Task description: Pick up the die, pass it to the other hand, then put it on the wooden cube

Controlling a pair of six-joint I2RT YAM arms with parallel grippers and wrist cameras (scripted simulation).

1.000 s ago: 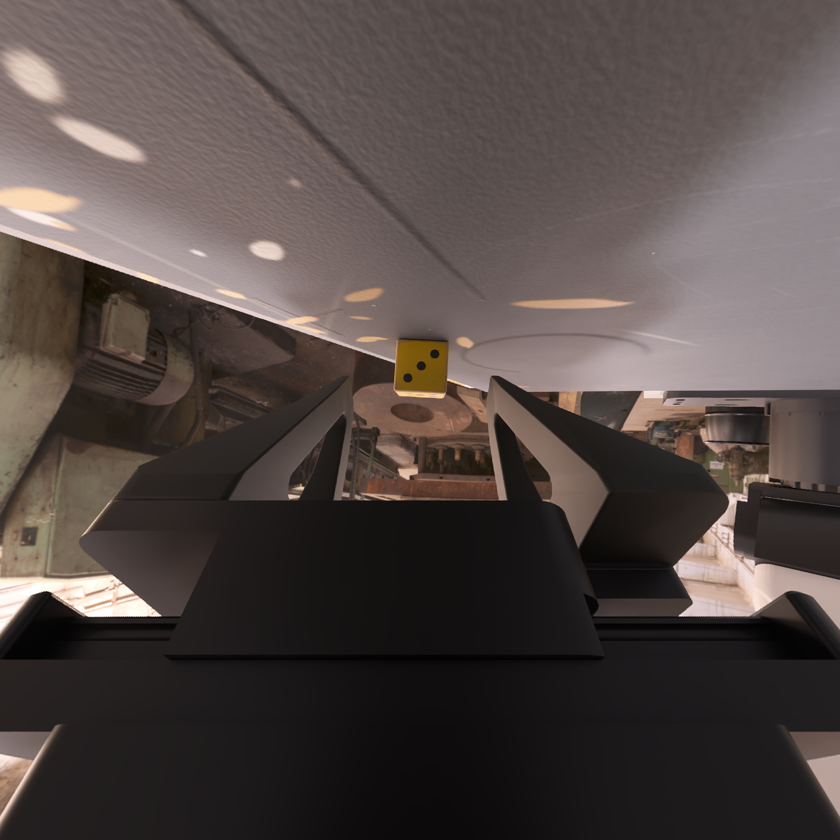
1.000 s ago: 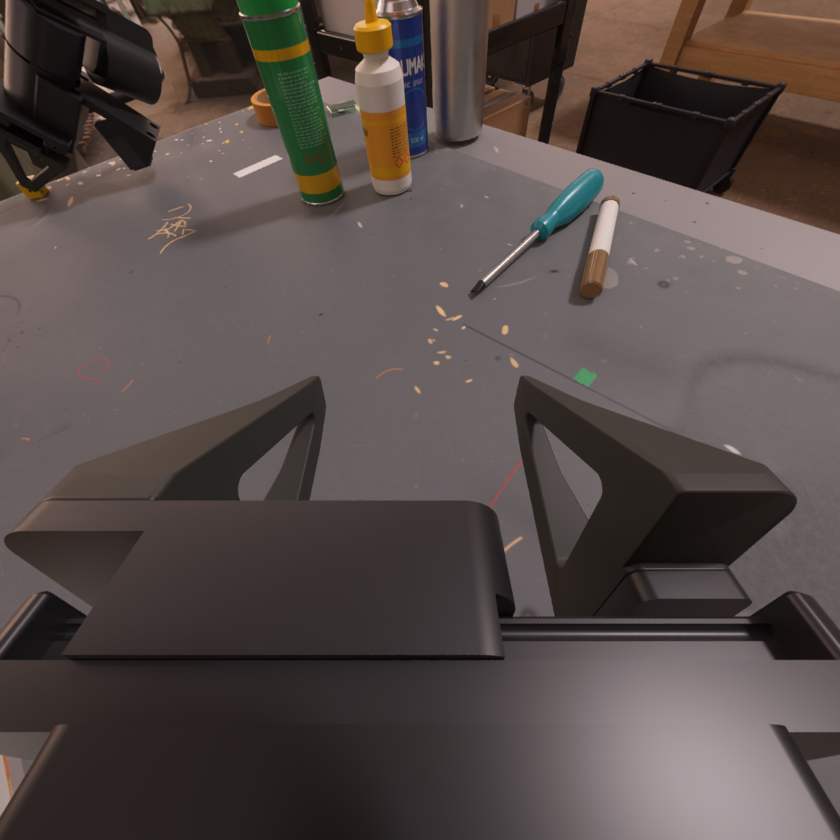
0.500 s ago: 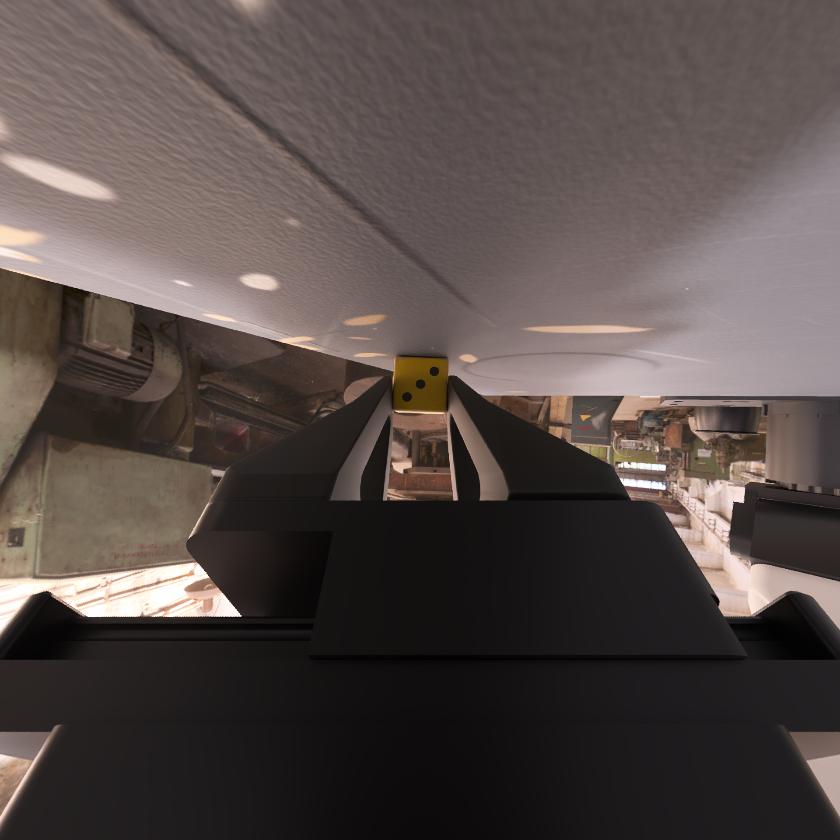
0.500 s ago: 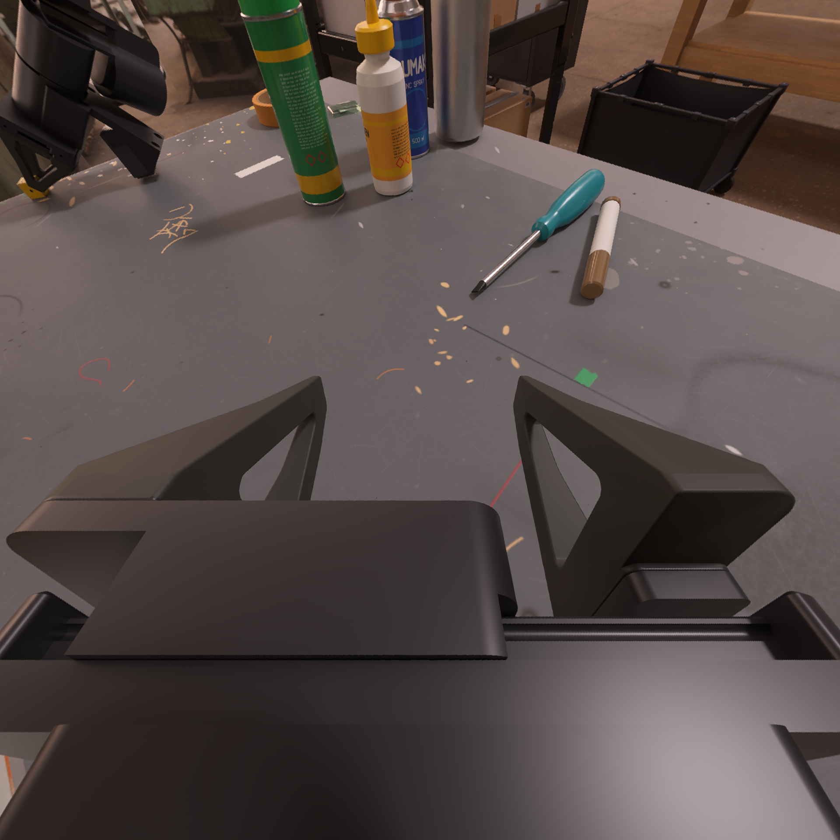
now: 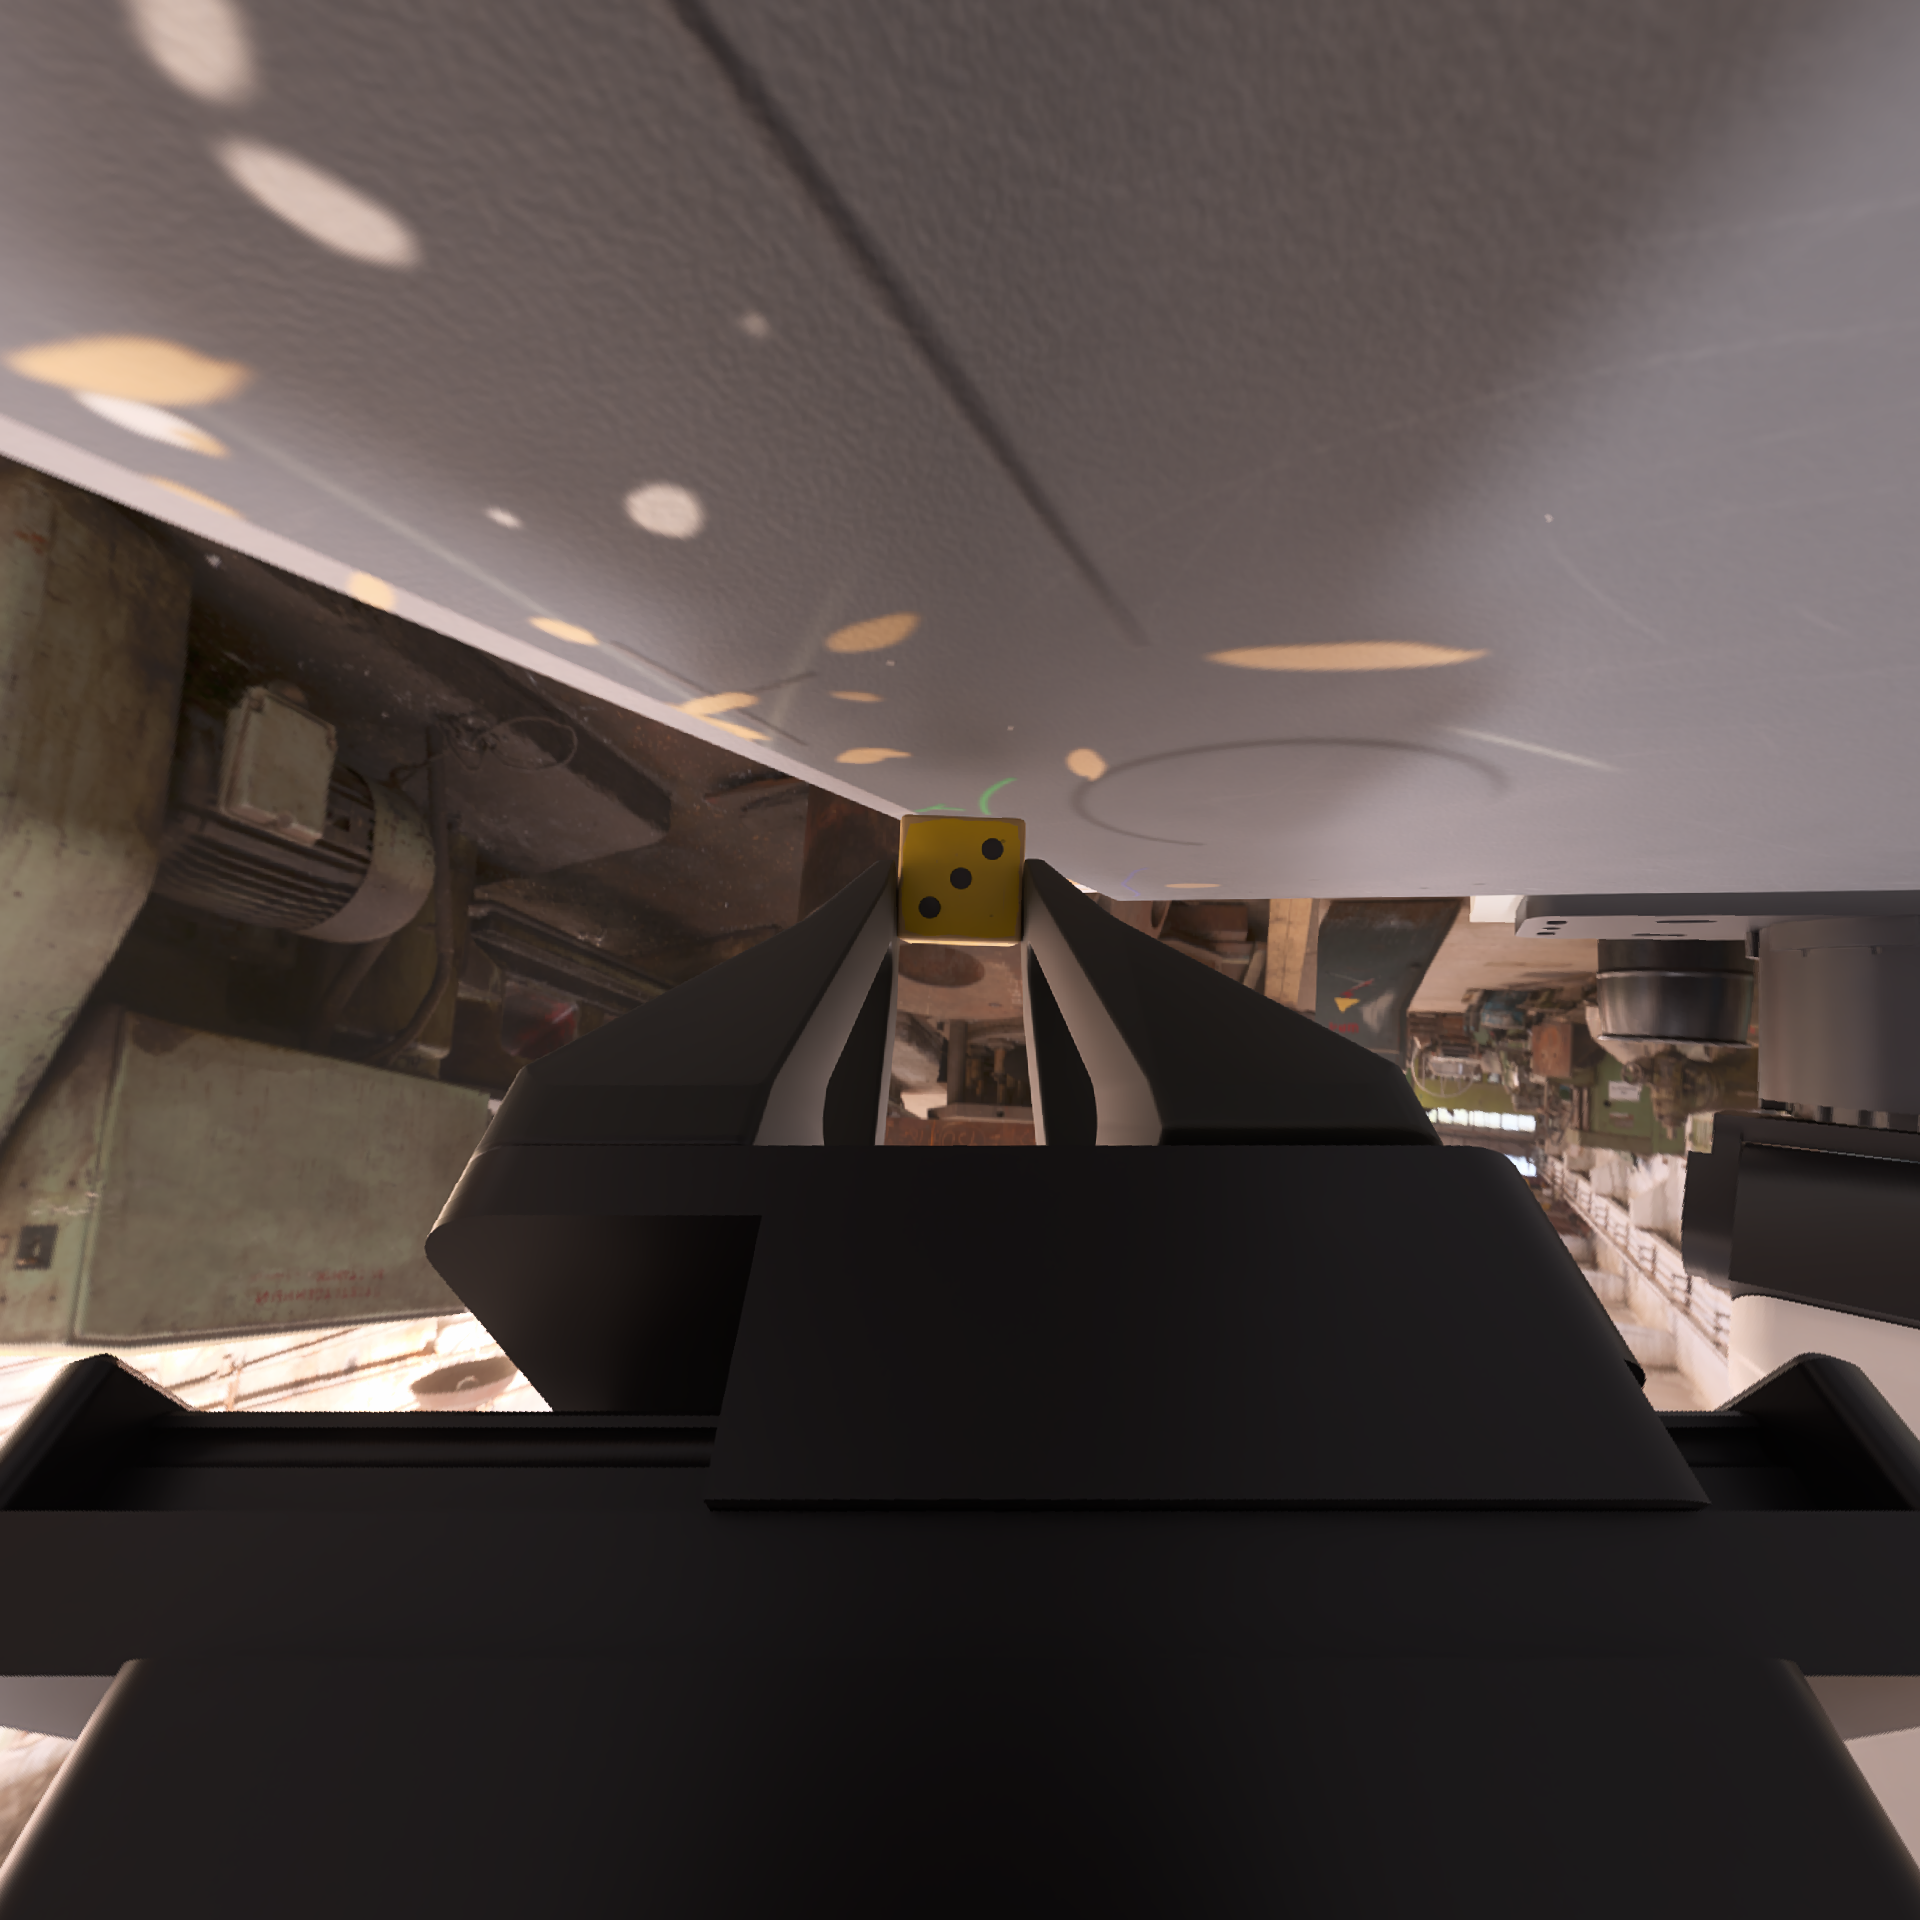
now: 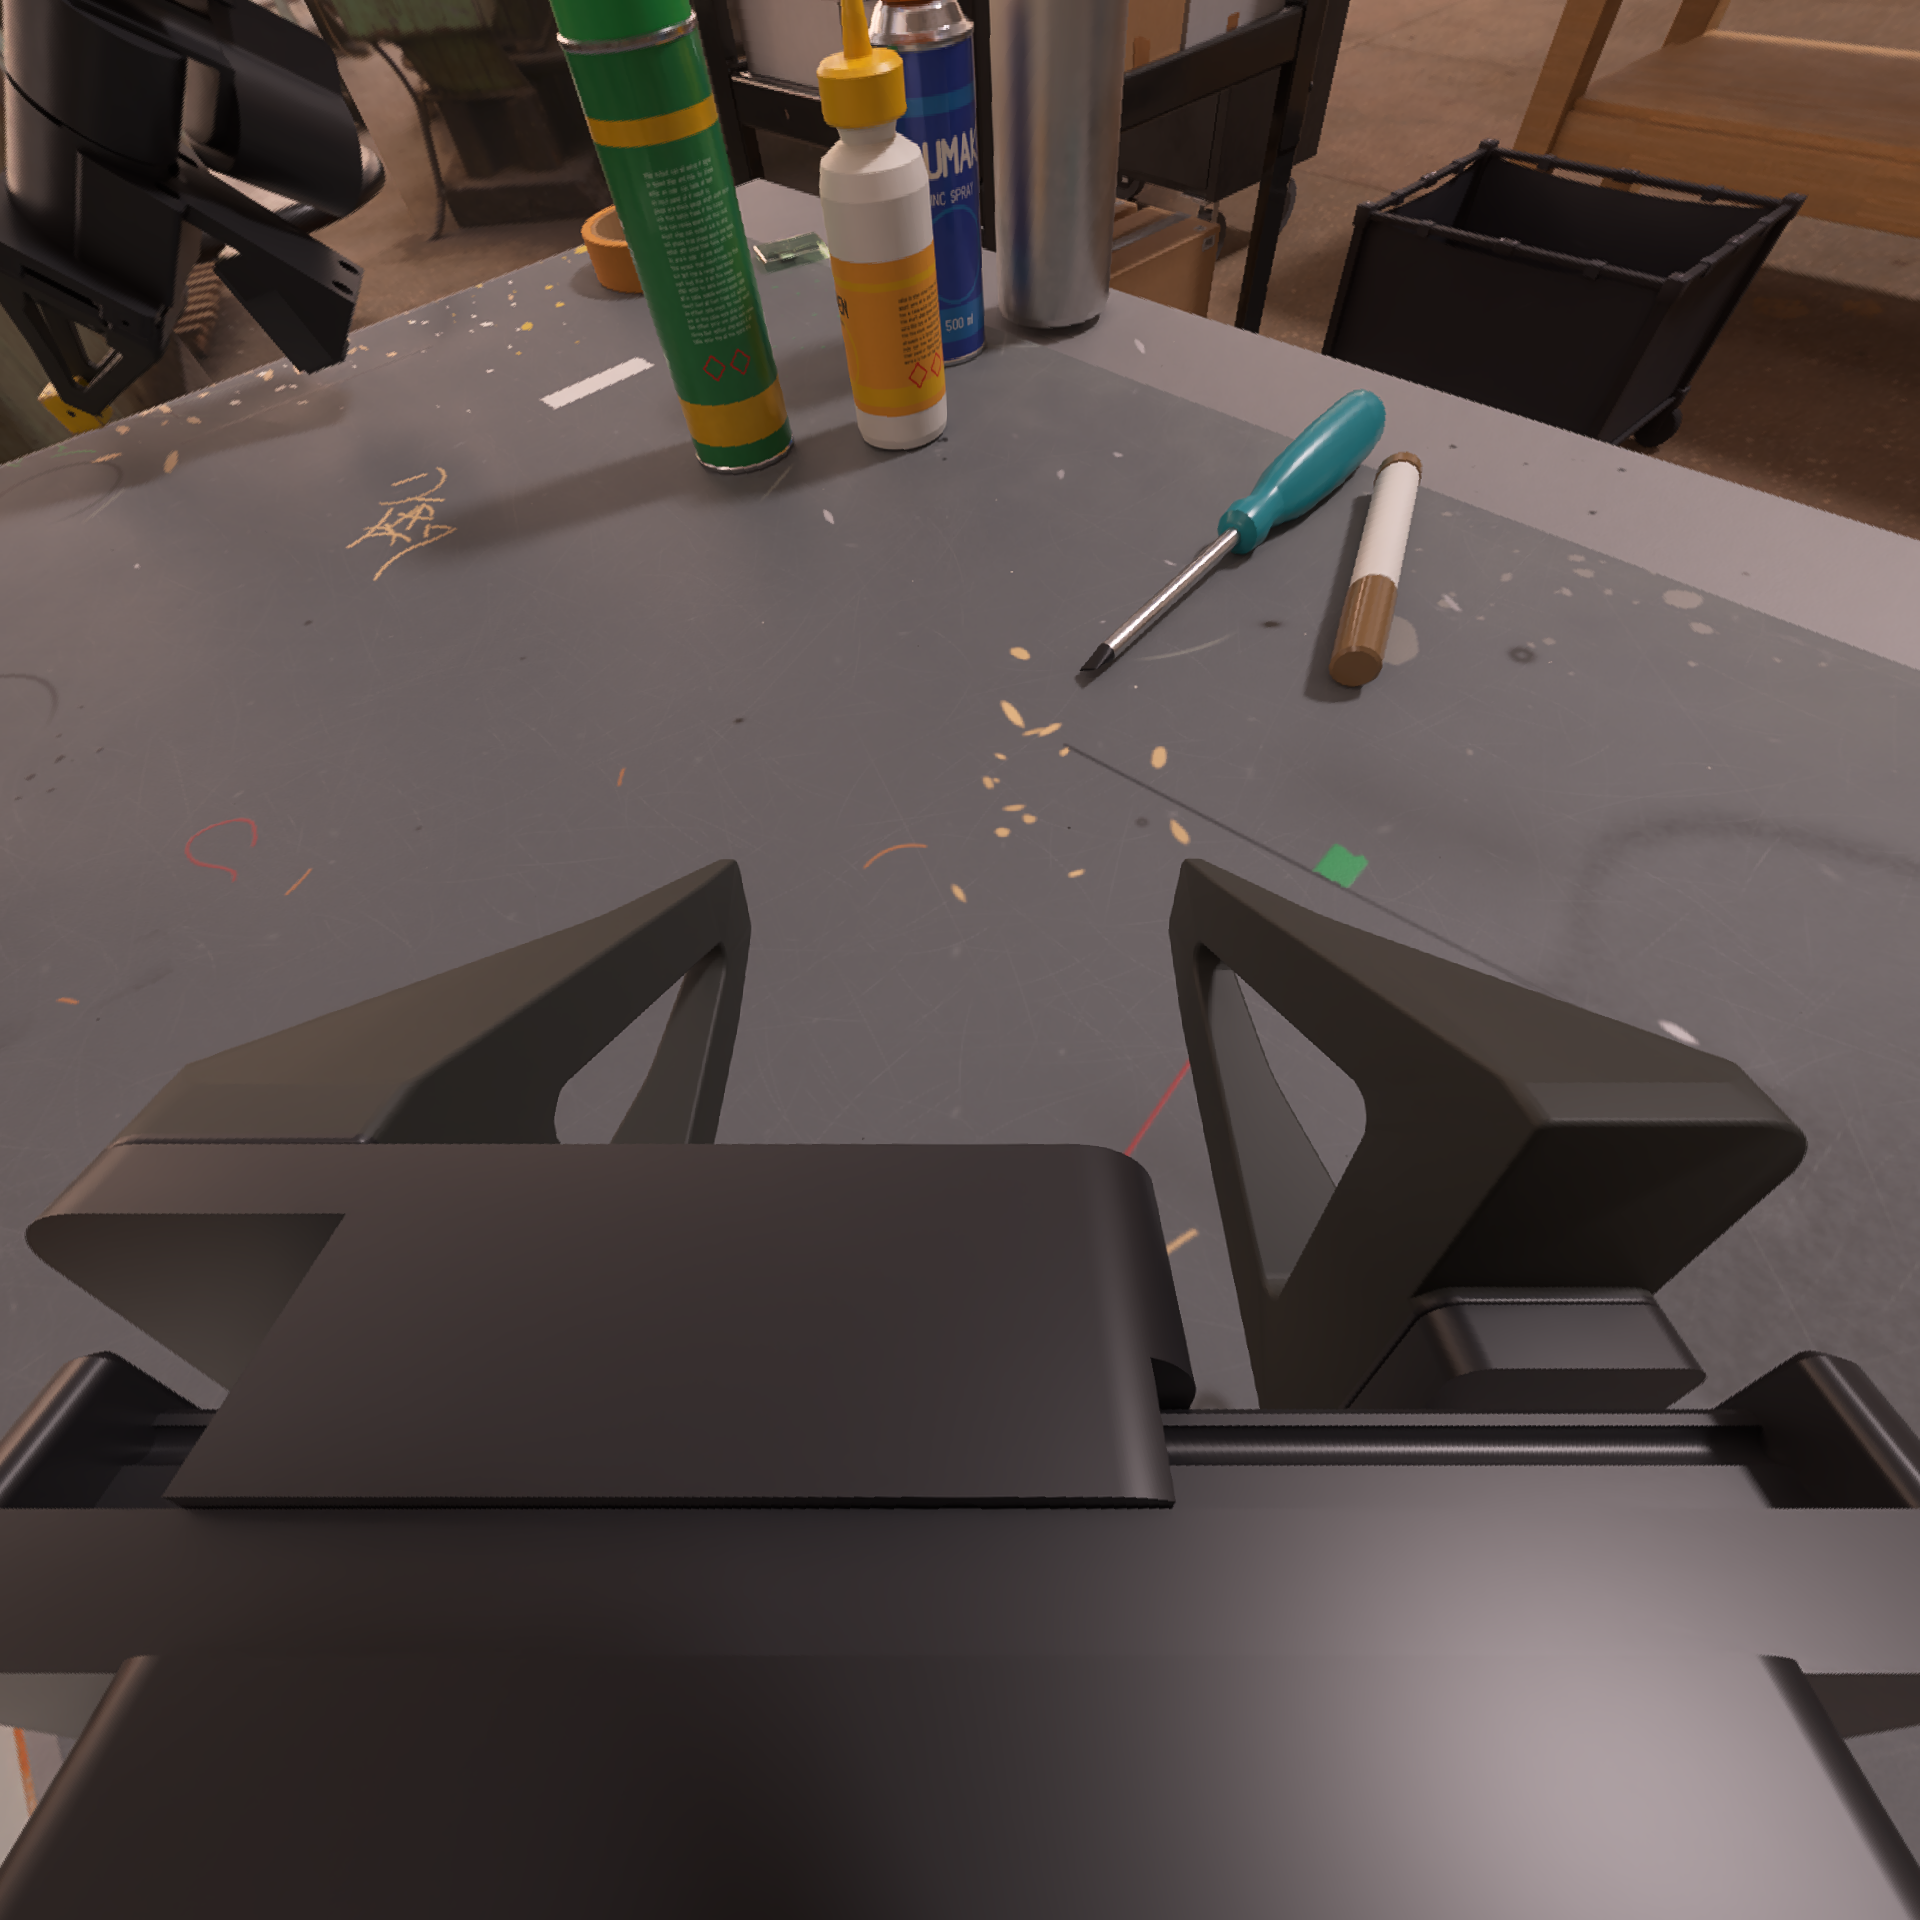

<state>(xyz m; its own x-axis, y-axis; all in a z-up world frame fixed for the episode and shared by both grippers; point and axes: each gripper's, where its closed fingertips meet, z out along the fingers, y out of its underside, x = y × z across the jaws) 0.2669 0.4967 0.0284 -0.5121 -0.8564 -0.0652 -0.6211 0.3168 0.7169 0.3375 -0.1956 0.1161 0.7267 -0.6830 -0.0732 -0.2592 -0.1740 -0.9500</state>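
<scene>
Die (image 5: 961,878) pinched between left end effector (image 5: 961,902) fingertips

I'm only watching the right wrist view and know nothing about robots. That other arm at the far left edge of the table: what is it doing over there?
Observer: Its gripper is shut on a yellow die.
Operator: Which face of the die shows?
Observer: In the left wrist view, the face toward the camera has three black dots in a diagonal.
Operator: Is the die lying on the table?
Observer: It sits pinched between the two fingertips, right at the table edge; whether it touches the surface I cannot tell.
Operator: And the wooden cube?
Observer: It shows in neither view.
</scene>
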